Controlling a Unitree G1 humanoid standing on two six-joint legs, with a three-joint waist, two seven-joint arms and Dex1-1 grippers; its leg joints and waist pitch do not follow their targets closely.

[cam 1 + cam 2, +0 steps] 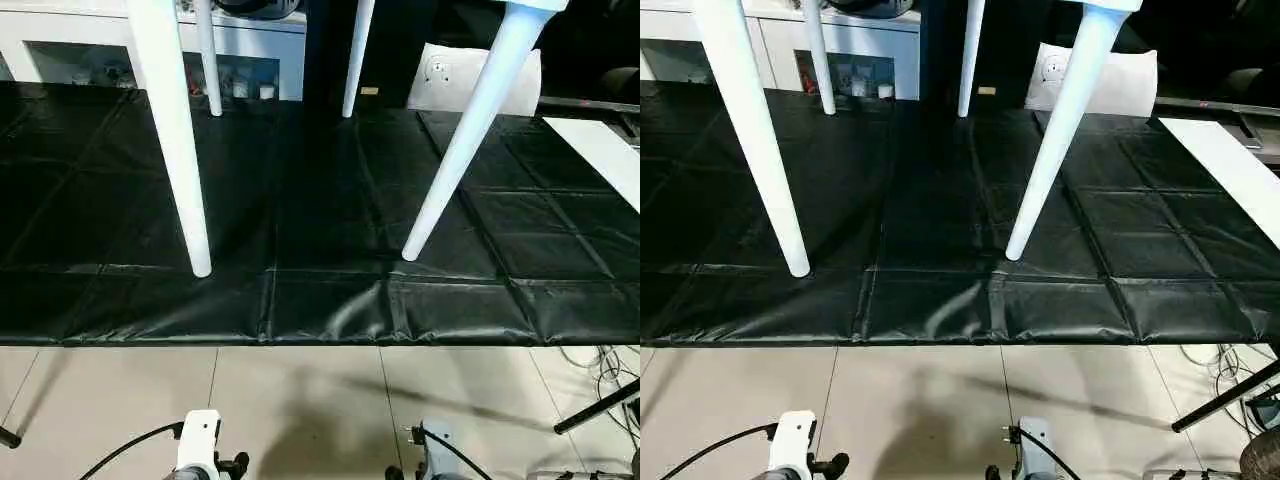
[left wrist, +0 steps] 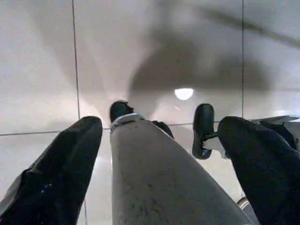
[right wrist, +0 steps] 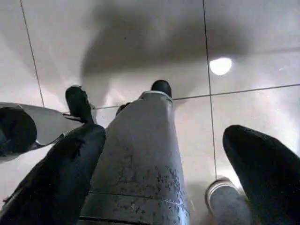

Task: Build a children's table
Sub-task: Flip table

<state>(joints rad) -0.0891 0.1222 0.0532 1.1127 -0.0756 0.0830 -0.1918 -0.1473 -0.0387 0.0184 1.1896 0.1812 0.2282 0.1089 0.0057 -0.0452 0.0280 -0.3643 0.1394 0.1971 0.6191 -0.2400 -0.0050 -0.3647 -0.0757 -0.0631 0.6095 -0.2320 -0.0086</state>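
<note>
The children's table stands upright on a black quilted mat [image 1: 300, 200]. Its white tapered legs rest on the mat: near left leg [image 1: 175, 140], near right leg [image 1: 470, 130], far left leg [image 1: 208, 60] and far right leg [image 1: 356, 60]. A corner of the white top [image 1: 535, 4] shows at the upper edge. My left gripper [image 2: 161, 124] hangs over the tiled floor, open, holding nothing. My right gripper [image 3: 166, 132] also points at the floor, open and empty. Both are well below and in front of the table.
A grey robot leg [image 2: 154, 178] shows behind each gripper's fingers. A white cabinet [image 1: 250, 40] and a white cushion [image 1: 440, 75] stand behind the mat. A white panel [image 1: 600, 150] lies at the right. Cables [image 1: 600, 370] and a black rod [image 1: 600, 405] lie on the floor.
</note>
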